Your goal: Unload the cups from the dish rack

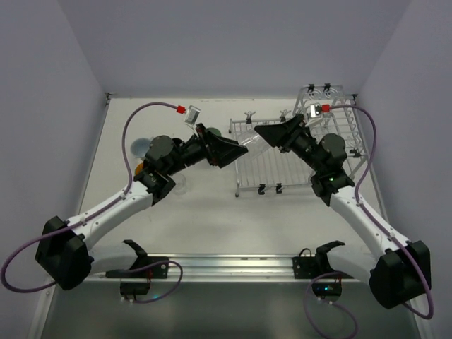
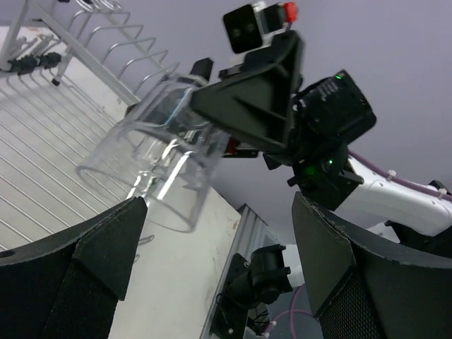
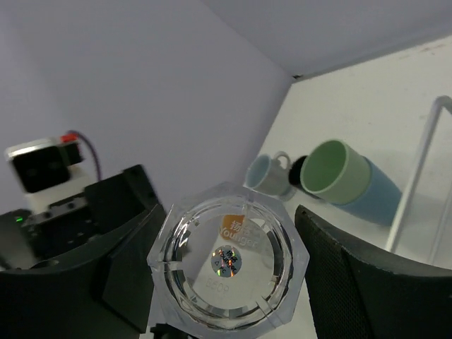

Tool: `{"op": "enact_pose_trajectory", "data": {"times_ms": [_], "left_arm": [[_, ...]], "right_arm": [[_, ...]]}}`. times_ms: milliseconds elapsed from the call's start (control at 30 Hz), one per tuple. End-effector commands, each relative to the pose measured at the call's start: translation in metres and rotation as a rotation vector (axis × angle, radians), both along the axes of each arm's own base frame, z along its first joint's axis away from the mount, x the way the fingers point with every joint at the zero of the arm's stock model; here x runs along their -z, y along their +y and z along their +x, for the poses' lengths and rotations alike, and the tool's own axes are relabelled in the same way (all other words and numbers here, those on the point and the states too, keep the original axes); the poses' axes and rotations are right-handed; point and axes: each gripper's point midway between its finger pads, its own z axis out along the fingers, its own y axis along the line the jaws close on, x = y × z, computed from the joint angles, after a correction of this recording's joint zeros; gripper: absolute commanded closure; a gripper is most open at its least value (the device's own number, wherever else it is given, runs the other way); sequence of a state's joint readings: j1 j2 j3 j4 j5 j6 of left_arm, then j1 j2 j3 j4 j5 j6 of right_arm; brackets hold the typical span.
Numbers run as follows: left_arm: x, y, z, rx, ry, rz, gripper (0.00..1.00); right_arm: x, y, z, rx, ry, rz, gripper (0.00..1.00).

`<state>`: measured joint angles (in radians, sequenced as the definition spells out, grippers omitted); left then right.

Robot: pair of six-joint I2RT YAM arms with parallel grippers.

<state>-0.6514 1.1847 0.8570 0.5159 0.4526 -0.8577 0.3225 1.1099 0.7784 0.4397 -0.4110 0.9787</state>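
Observation:
My right gripper [image 1: 267,134] is shut on a clear glass [image 1: 251,140] and holds it in the air, tilted, over the left edge of the dish rack [image 1: 282,166]. In the right wrist view the glass's base [image 3: 227,279] sits between my fingers [image 3: 353,282]. My left gripper [image 1: 234,150] is open and empty, facing the glass from the left. In the left wrist view the glass [image 2: 159,159] hangs just beyond my open fingers [image 2: 106,240]. A pale green tumbler [image 3: 335,173], a light blue tumbler [image 3: 381,201] and a handled mug [image 3: 272,176] lie on the table at the left.
The rack's raised slotted section [image 1: 332,116] stands at the back right, its wires also in the left wrist view [image 2: 92,42]. A light blue cup [image 1: 140,147] and an orange one [image 1: 139,168] show beside the left arm, partly hidden. Walls close the table on three sides.

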Motion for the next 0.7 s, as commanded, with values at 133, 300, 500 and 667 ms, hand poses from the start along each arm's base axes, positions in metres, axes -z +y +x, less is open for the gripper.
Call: {"op": "enact_pose_trajectory", "data": {"times_ms": [133,300,500,667], "left_arm": [[-0.016,-0.015,-0.004,0.068,-0.003,-0.086,0.13],[-0.02,-0.026,-0.012,0.114,-0.019,-0.109,0.16],[-0.027,-0.035,-0.015,0.152,-0.044,-0.148,0.51],[-0.033,-0.029,-0.01,0.098,-0.077,-0.137,0.85]], "right_arm": [[-0.063,-0.007,-0.029,0.0,-0.215,0.142,0.57],[-0.058,0.0,-0.028,-0.037,-0.193,0.162,0.56],[-0.044,0.011,-0.029,-0.084,-0.158,0.179,0.56],[-0.03,0.013,-0.029,-0.082,-0.129,0.17,0.53]]}}
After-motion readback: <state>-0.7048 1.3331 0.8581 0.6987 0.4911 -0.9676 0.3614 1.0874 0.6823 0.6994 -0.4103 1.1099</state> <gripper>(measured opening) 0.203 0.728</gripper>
